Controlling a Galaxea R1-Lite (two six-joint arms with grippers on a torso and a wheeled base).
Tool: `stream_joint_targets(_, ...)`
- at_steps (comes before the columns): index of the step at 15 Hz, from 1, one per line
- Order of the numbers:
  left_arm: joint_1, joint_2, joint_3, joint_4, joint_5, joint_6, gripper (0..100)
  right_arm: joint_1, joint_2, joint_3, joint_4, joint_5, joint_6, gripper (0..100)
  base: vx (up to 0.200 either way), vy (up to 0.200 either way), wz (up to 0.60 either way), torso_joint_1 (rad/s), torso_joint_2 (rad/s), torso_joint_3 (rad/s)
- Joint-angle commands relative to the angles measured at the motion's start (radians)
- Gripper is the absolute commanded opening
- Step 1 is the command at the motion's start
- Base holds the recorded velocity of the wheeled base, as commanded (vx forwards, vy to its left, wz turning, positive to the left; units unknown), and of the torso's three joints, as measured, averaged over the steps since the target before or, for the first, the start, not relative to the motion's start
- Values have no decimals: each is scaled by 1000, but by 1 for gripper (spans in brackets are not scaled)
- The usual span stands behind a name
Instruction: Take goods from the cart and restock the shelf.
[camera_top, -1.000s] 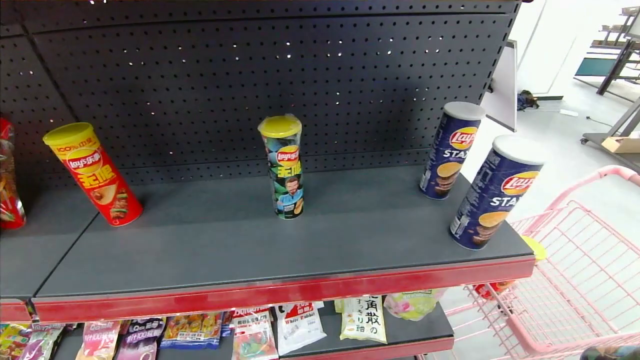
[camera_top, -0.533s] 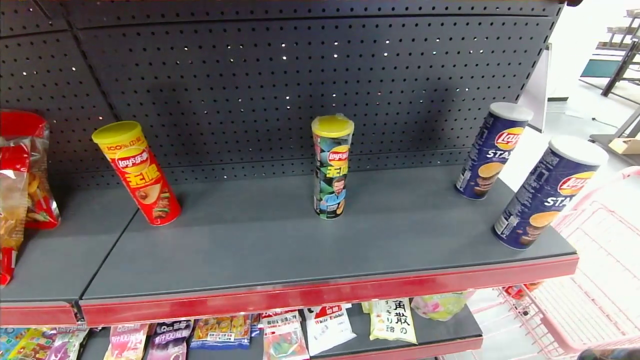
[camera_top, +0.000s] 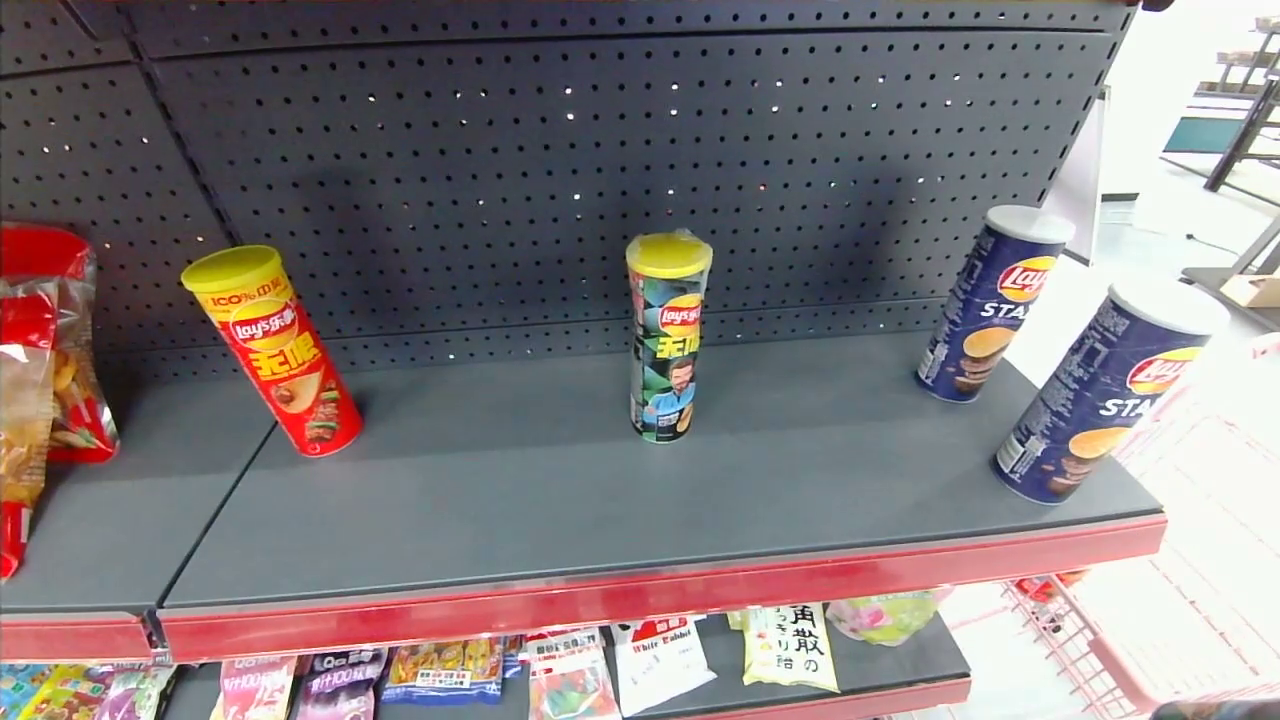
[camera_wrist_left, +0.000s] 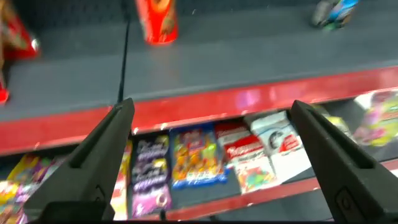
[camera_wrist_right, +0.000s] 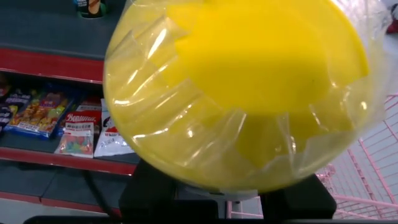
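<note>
At the right gripper (camera_wrist_right: 239, 196) the can (camera_wrist_right: 249, 81) faces its film-wrapped lid so near my camera that its body and the grip are hidden. Past the left gripper (camera_wrist_left: 211, 104) all is smeared: I can't read the packets (camera_wrist_left: 205, 158) between its fingers (camera_wrist_left: 99, 155), and the red can (camera_wrist_left: 157, 20) and green can (camera_wrist_left: 334, 11) are clipped at the frame edge. The cart (camera_wrist_right: 376, 168) beyond the right gripper is cut off too.

Head view: shelf (camera_top: 600, 500) dim, faint broad shadows on the pegboard (camera_top: 600, 150). Room past the shelf's right end blown out, washing out the cart (camera_top: 1110, 665). Wide-angle lens tilts the chip cans (camera_top: 668, 340) outward near the shelf's ends. Left wrist view blurred. Right wrist view: yellow-lidded can (camera_wrist_right: 249, 87) out of focus, glare on its wrap.
</note>
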Motion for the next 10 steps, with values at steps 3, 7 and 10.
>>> stream_joint_targets(3,-98,712,-615,-15,-273,-129,100,0,52,-1,2,26,1,0,0,0,0,0,0,0)
stream_joint_targets(7,-204,1135,-672,-188,-509,134,100,1,69,-4,-6,43,0,0,0,0,0,0,0,0)
stream_joint_targets(10,-328,1351,-713,-303,-555,138,100,-2,46,-6,-3,50,3,0,0,0,0,0,0,0)
